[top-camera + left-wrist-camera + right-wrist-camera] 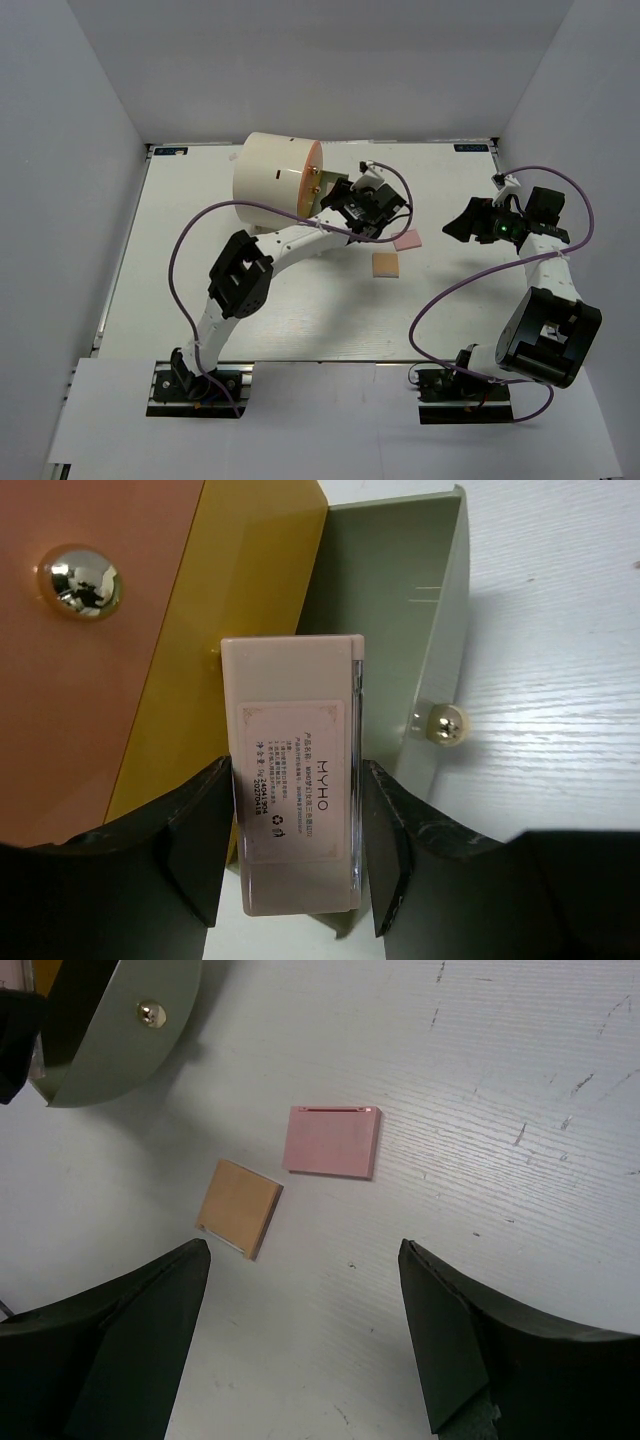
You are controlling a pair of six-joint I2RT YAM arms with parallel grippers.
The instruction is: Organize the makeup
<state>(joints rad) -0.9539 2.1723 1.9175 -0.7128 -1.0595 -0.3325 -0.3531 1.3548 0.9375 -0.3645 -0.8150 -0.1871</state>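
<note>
Left gripper [295, 810] is clamped on a beige rectangular compact with a printed label [290, 710], held right at the open grey-green drawer [440, 630] of the big cream cylindrical organizer [275, 175]. I read this as the stow step. Next I need to release the compact into the drawer. Right gripper [300, 1340] hangs wide open and empty to the right of a pink square compact [332, 1141] and a tan square compact [239, 1206], both on the white table [500, 1110] just off the organizer's front. Likely the next picks.
</note>
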